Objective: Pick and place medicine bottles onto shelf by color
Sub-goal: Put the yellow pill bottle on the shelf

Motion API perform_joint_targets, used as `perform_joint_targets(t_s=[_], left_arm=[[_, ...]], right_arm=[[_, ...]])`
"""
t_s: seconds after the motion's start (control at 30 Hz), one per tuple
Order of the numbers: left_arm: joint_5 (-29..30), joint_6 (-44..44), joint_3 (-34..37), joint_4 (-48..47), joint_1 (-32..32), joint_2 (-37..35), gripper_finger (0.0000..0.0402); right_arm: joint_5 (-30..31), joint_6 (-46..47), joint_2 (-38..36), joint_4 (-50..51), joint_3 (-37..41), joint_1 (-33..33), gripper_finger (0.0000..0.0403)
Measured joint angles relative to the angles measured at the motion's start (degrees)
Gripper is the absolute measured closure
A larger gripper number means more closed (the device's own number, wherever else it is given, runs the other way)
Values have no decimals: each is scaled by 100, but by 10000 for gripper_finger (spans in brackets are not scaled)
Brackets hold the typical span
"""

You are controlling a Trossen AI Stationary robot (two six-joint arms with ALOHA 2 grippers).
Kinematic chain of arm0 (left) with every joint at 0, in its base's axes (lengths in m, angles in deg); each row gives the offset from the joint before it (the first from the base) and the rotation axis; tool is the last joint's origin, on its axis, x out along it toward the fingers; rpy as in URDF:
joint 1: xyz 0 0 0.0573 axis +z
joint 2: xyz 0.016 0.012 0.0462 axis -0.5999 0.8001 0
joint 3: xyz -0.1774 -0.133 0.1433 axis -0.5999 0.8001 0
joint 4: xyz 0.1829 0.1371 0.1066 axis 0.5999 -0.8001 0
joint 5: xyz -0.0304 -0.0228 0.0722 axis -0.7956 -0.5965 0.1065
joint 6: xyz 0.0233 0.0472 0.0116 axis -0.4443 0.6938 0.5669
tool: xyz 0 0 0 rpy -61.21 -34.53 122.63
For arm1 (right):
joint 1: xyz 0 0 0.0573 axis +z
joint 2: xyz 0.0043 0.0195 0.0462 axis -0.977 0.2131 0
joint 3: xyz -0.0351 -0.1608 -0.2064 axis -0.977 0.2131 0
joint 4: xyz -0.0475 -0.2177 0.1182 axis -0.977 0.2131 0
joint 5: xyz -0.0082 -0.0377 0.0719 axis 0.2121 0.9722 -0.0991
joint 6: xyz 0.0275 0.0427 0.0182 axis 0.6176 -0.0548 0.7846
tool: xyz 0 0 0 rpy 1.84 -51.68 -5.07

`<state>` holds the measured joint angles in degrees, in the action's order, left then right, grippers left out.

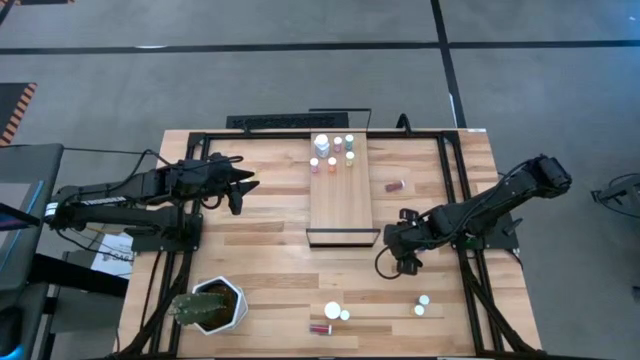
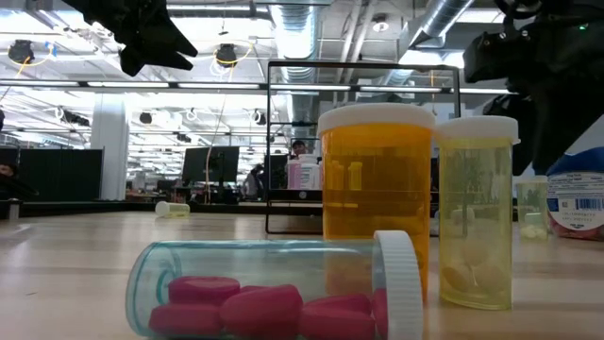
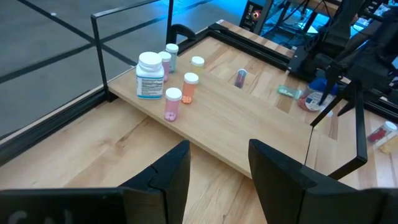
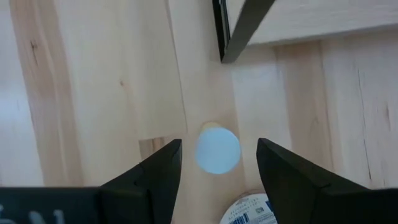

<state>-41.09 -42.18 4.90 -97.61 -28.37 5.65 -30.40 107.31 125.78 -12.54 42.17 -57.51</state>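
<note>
The shelf (image 1: 340, 190) lies mid-table with several medicine bottles (image 1: 333, 150) standing on its far end; the left wrist view shows them too (image 3: 168, 74). My right gripper (image 1: 401, 252) points down beside the shelf's near right corner, open. Its fingers stand on either side of an upright bottle's pale cap (image 4: 217, 150), with a gap on each side. A wide labelled bottle (image 4: 252, 211) stands right beside it. My left gripper (image 1: 245, 187) hovers open left of the shelf with nothing between its fingers (image 3: 217, 155). More bottles (image 1: 333, 312) wait near the table's front edge.
A red bottle (image 1: 395, 185) lies on the table right of the shelf. Two small bottles (image 1: 421, 305) stand near the front right. A white plant pot (image 1: 215, 305) sits front left. The shelf's dark frame (image 4: 233, 31) rises close to my right gripper.
</note>
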Motion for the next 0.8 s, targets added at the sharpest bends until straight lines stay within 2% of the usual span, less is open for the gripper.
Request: perform_joint_targets(t_s=[0.37, 0.63, 0.8], left_arm=[[0, 49, 0, -1, 0, 0, 252], [0, 57, 0, -2, 0, -2, 252], [0, 15, 0, -2, -1, 0, 252]], right_arm=[[2, 122, 0, -137, 17, 0, 172], [5, 76, 0, -480, 538, 7, 172], [31, 22, 0, -584, 557, 4, 172]])
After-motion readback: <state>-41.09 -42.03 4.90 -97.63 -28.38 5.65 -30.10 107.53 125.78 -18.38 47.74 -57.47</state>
